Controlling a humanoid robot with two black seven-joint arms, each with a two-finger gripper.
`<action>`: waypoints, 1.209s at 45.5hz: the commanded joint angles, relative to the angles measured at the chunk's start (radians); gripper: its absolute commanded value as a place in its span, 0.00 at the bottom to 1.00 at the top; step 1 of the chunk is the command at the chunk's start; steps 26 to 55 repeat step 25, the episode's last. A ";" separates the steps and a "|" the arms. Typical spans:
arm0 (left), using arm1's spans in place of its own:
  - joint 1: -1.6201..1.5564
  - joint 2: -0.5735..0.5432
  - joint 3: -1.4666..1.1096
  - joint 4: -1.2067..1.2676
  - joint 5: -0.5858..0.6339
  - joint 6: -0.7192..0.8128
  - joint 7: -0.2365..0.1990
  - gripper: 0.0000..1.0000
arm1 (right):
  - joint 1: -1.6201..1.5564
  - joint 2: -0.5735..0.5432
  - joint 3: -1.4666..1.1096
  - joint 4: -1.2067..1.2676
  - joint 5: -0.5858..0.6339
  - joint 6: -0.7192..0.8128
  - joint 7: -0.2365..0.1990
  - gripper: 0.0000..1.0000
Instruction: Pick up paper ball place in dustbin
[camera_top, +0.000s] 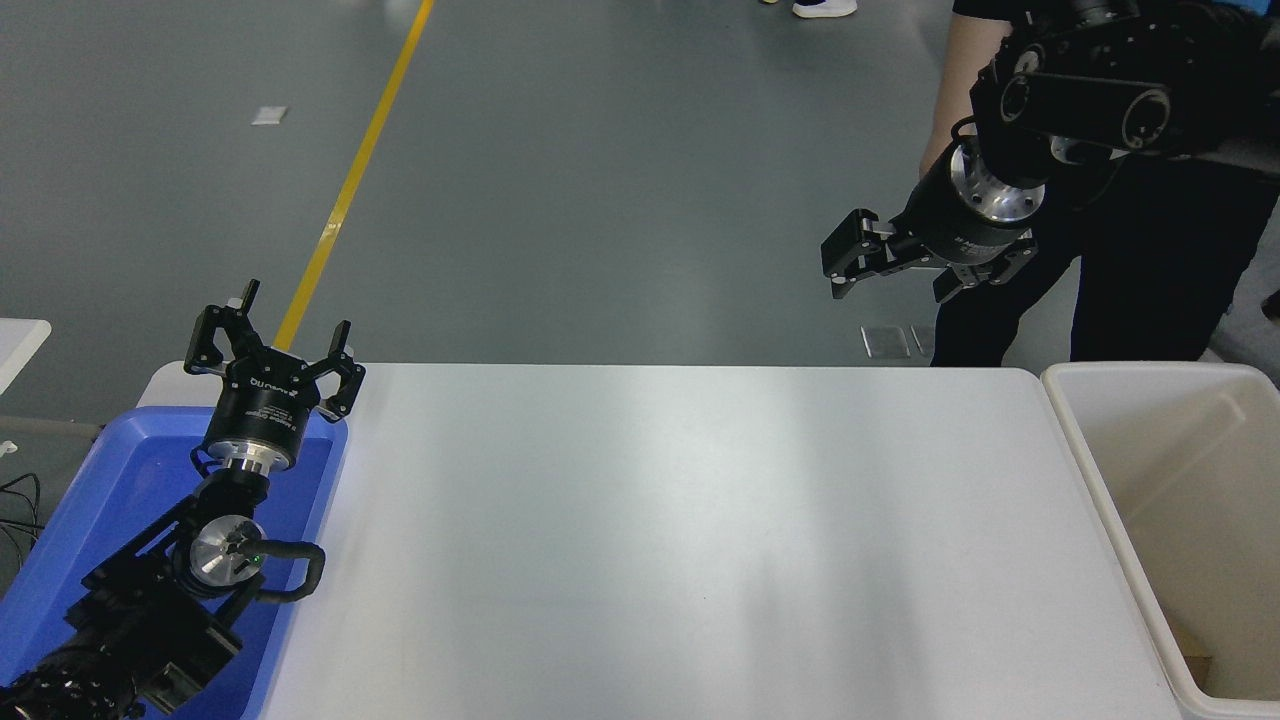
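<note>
Two grippers stand open: the left gripper (272, 340) at 9 o'clock, the right gripper (895, 272) at 2 o'clock, empty. The dustbin (1098, 480) at 4 o'clock runs near-to-far; only a tan scrap shows inside.

The dustbin (1100, 480) is cut off by the right and bottom edges, so most of its floor is out of sight. The right arm (1090, 95) hides part of the person (1150, 260), whose upper body lies beyond the top edge. The tray (70, 520) is partly covered by the left arm (150, 600).
</note>
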 joint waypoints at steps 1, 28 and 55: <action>0.000 0.000 0.000 0.000 0.000 0.002 -0.001 0.98 | 0.093 -0.038 -0.004 0.172 0.004 0.008 0.000 1.00; 0.000 0.000 0.000 0.000 0.000 0.000 -0.001 0.98 | 0.172 -0.088 -0.015 0.259 0.033 0.008 -0.002 1.00; 0.000 0.000 0.000 0.000 0.000 0.000 -0.001 0.98 | 0.172 -0.088 -0.015 0.259 0.033 0.008 -0.002 1.00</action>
